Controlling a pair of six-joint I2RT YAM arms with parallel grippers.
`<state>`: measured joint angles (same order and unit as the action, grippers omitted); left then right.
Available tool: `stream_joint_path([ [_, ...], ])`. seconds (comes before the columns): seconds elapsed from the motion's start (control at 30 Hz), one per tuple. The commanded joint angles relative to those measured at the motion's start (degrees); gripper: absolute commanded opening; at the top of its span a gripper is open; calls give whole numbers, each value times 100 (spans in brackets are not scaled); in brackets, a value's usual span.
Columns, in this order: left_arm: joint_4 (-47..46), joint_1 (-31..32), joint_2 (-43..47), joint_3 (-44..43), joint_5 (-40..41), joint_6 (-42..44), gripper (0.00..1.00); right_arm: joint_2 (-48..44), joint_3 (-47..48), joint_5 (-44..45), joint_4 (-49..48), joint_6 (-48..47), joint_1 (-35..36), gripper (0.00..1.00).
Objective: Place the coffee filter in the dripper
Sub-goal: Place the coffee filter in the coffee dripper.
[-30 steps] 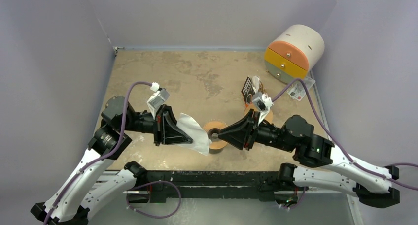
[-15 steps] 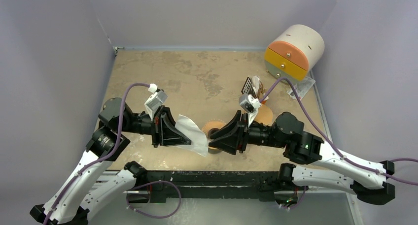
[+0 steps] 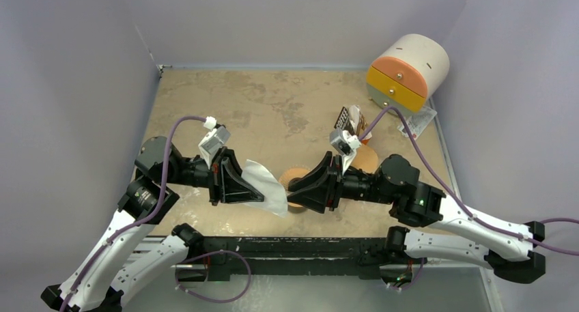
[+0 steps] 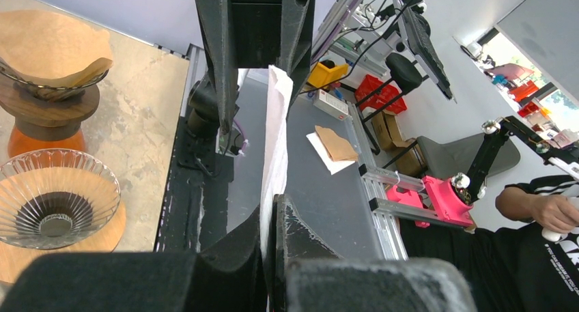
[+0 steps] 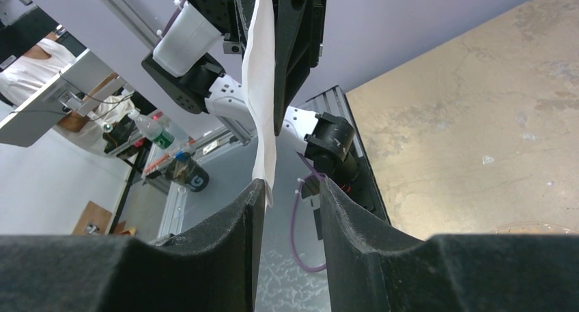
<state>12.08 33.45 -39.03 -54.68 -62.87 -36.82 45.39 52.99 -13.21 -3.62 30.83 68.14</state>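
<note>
My left gripper (image 3: 261,191) is shut on a white paper coffee filter (image 3: 267,188) and holds it in the air just left of the glass dripper (image 3: 295,187), which sits on an orange base. In the left wrist view the filter (image 4: 276,131) is edge-on between my fingers, and the dripper (image 4: 54,204) is at lower left. My right gripper (image 3: 295,185) is open above the dripper and faces the filter's free edge. In the right wrist view the filter (image 5: 262,87) hangs with its lower corner at the tip of my left-hand finger (image 5: 251,213). The jaws stand apart around it.
A second dripper with a brown filter (image 3: 366,159) stands behind my right arm, and also shows in the left wrist view (image 4: 51,49). A coffee bag (image 3: 346,119) and a round drawer unit (image 3: 406,72) stand at the back right. Walls enclose the table.
My right gripper has moved left over the dripper, up to the filter's free edge. My left gripper with the filter has shifted slightly left.
</note>
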Motion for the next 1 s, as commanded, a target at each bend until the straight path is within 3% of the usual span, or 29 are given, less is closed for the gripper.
stream_joint_path([
  [0.0, -107, 15, 22, -183, -31, 47, 0, 92, 197, -173, -419, -13, 5, 38],
  [0.77, 56, 17, -14, -87, 8, 175, 0, 701, 506, -287, -737, -57, 6, 35],
  [0.97, 78, 18, -11, -66, -65, 192, 0, 849, 637, -305, -737, -138, 7, 30],
])
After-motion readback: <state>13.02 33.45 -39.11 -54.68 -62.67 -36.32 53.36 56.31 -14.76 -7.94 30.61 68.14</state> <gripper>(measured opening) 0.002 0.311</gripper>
